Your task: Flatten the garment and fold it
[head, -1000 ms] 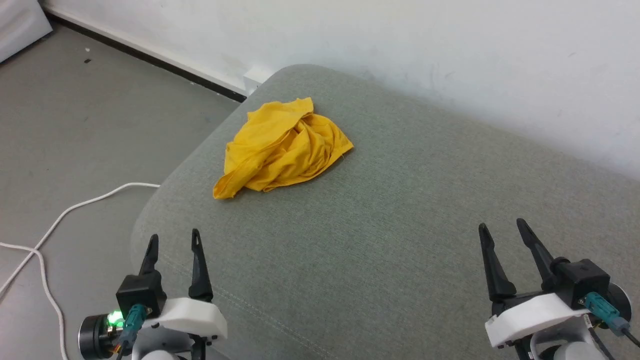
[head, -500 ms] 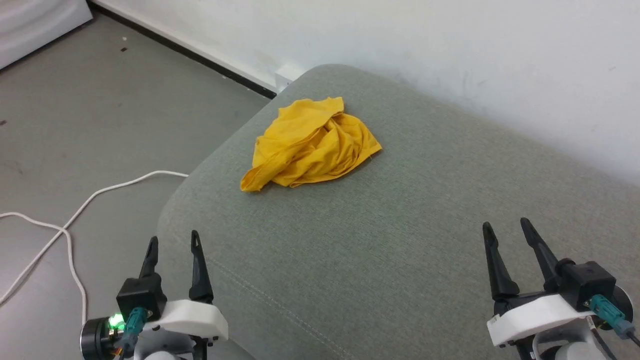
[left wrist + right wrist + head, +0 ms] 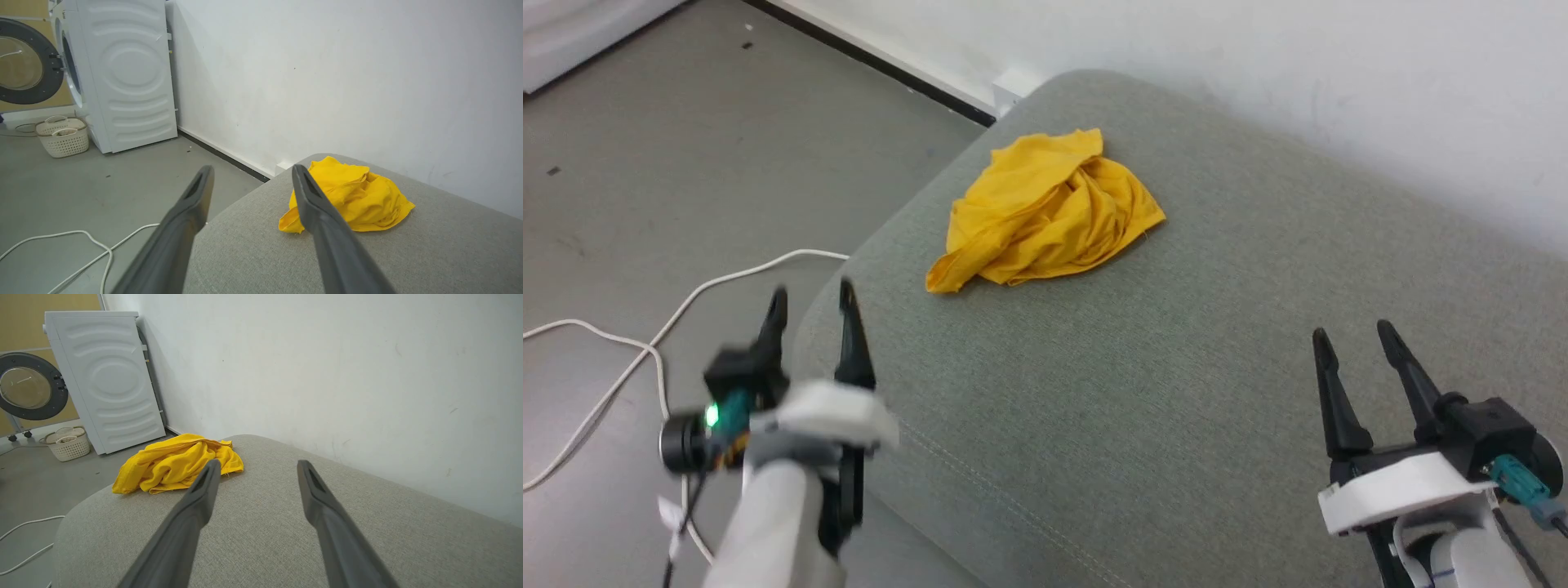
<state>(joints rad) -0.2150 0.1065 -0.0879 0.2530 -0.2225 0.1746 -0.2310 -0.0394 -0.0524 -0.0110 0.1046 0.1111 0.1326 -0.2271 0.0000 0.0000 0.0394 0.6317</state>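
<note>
The garment (image 3: 1049,212) is a crumpled mustard-yellow heap near the far left corner of the grey-green cushion (image 3: 1176,343). It also appears as the garment (image 3: 355,200) and the garment (image 3: 175,463) in the wrist views. My left gripper (image 3: 810,296) hangs open over the cushion's left edge, well short of the cloth, nothing between its fingers. My right gripper (image 3: 1356,335) stands open over the near right of the cushion, far from the garment and empty.
A white cable (image 3: 670,327) snakes over the grey floor left of the cushion. A white wall (image 3: 1258,73) runs close behind it. A washing machine (image 3: 122,73) and a pale laundry basket (image 3: 62,136) stand further off to the left.
The head camera has swung left, shifting the whole scene rightward. My left arm has risen and moved forward toward the cushion's left edge. The garment lies as before.
</note>
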